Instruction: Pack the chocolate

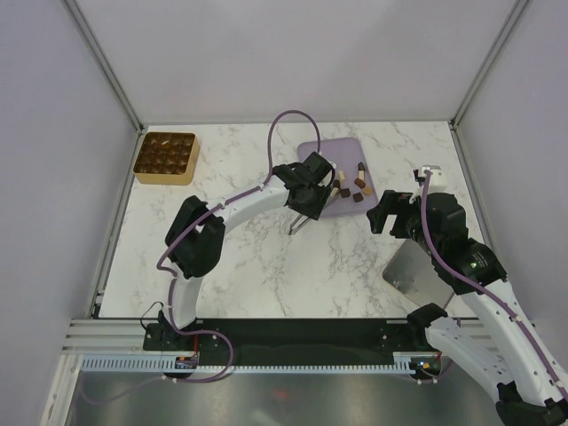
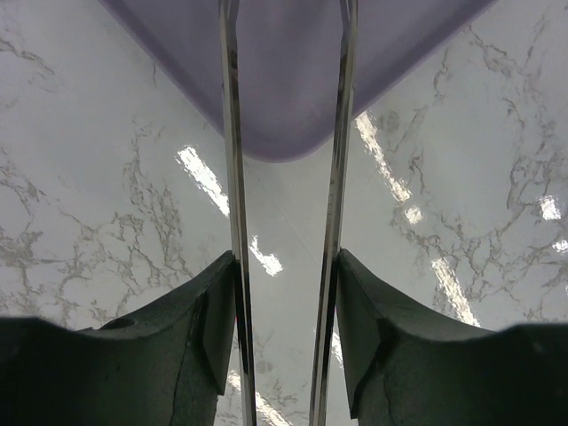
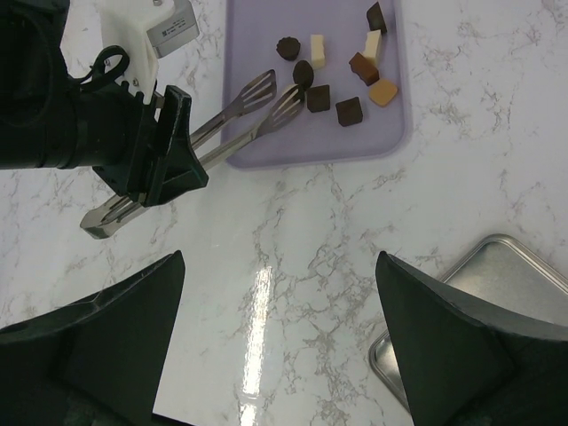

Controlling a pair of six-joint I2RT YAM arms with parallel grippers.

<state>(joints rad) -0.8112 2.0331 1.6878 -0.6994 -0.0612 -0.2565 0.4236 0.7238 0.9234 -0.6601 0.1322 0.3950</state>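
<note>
Left gripper [image 2: 284, 293] is half closed, its jaws clamping tongs [image 3: 282, 105], likely because the pieces are too tiny for bare fingers. The tong tips stand apart over the tray [image 3: 266, 27], just beside the chocolate [image 3: 349, 111] lying loose there. Right gripper [image 3: 277, 266] gapes wide, holding nothing, well clear. The box [image 1: 165, 157] sits far left.

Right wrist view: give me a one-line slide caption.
Left gripper holds tongs at the chocolates on the lilac tray; right gripper open.

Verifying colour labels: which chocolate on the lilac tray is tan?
The tan piece beside the lilac tray edge farthest from the tongs; all the others are dark brown or cream-white.
</note>
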